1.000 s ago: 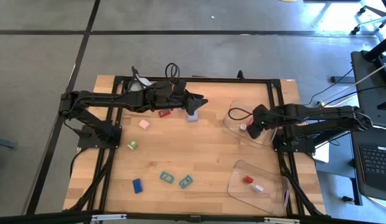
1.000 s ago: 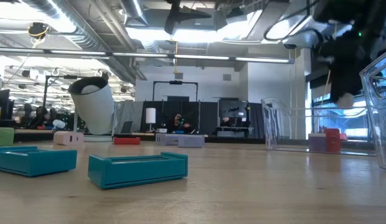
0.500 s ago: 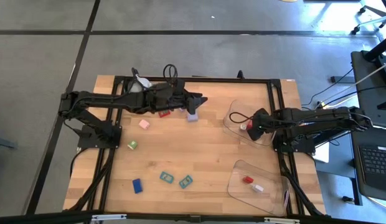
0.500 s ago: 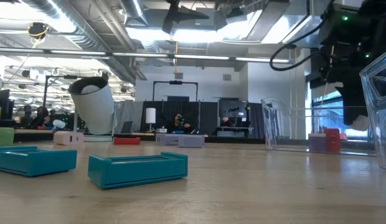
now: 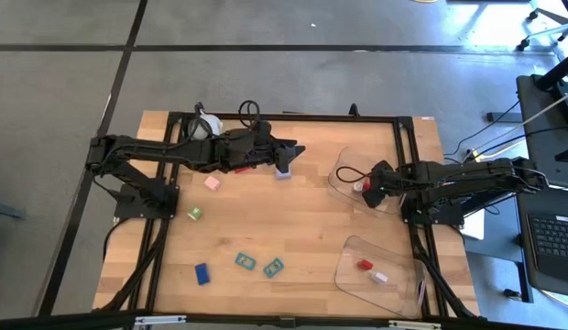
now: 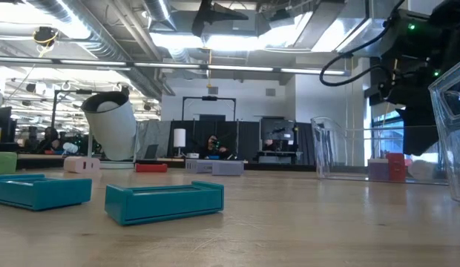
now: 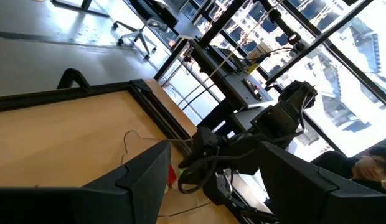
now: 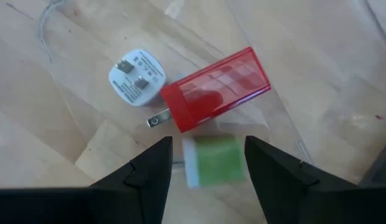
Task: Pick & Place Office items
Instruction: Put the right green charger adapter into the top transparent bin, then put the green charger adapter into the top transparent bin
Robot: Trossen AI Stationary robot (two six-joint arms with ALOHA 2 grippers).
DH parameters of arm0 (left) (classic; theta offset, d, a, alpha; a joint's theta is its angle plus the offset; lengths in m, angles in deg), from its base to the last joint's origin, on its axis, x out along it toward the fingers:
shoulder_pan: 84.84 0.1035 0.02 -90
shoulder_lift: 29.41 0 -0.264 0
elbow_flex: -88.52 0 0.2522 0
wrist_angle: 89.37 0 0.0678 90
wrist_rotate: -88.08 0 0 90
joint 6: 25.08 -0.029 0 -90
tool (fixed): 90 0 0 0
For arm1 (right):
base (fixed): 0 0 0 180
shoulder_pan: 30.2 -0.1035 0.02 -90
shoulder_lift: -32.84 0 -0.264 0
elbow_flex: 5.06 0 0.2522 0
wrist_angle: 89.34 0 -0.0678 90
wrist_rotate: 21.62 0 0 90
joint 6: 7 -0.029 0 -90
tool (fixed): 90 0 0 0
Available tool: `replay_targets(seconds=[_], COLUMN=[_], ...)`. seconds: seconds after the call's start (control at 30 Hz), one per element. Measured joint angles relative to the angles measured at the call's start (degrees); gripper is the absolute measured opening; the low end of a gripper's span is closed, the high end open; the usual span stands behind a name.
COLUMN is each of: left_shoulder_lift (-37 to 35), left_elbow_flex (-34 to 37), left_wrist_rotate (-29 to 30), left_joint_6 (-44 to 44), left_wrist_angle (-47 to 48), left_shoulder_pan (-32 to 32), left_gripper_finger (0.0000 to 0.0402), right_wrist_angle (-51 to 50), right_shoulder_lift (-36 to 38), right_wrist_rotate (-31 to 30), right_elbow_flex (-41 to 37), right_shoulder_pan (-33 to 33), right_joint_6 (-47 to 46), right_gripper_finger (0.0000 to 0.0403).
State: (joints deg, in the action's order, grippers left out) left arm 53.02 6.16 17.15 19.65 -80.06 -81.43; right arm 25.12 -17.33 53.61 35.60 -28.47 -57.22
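My right gripper (image 8: 208, 144) points down into the far clear tray (image 5: 346, 170) and is open. A green and white block (image 8: 215, 160) sits blurred between its fingers, with a narrow gap on each side. Beside it on the tray floor lie a red block (image 8: 218, 87) with metal prongs and a white plug piece (image 8: 137, 76). My left gripper (image 5: 298, 148) is open and nearly level above the table's far middle, with nothing between its fingers (image 7: 149, 171). A lavender block (image 5: 282, 171) rests on the wood below it.
Loose on the wood lie a red piece (image 5: 240, 168), a pink one (image 5: 212, 183), a green one (image 5: 194, 213), a blue one (image 5: 202, 273) and two teal ones (image 5: 245, 261) (image 5: 273, 267). The near clear tray (image 5: 353, 252) holds a red and a white piece. A white roll (image 5: 206, 126) stands at the far left.
My right gripper has sunk into the far clear tray, carrying a pale piece under its fingers. That piece no longer hangs below the fingers in the low view.
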Motion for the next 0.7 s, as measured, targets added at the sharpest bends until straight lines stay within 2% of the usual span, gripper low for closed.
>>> replay_targets(seconds=[0.17, 0.4, 0.53, 0.7], left_shoulder_lift=[0.00, 0.00, 0.00, 0.00], left_elbow_flex=[0.00, 0.00, 0.00, 0.00], left_wrist_rotate=[-1.23, -7.66, -12.09, -13.05], left_joint_6=[0.04, -1.42, 0.26, 10.46], left_wrist_angle=[0.09, 5.95, 18.50, 42.47], left_shoulder_pan=[-1.07, -2.87, -3.91, -4.60], left_gripper_finger=[0.0237, 0.0237, 0.0237, 0.0237], right_wrist_angle=[0.76, 1.69, 1.70, 1.61], right_shoulder_lift=[0.00, 0.00, 0.00, 0.00], right_wrist_rotate=[-0.60, 0.89, 2.22, 2.41], right_elbow_flex=[-0.07, -0.07, -0.07, 0.73], right_shoulder_pan=[0.00, 0.00, 0.00, 0.00], right_joint_6=[1.65, 1.70, 1.69, 1.69], right_gripper_finger=[0.0220, 0.0260, 0.0282, 0.0293])
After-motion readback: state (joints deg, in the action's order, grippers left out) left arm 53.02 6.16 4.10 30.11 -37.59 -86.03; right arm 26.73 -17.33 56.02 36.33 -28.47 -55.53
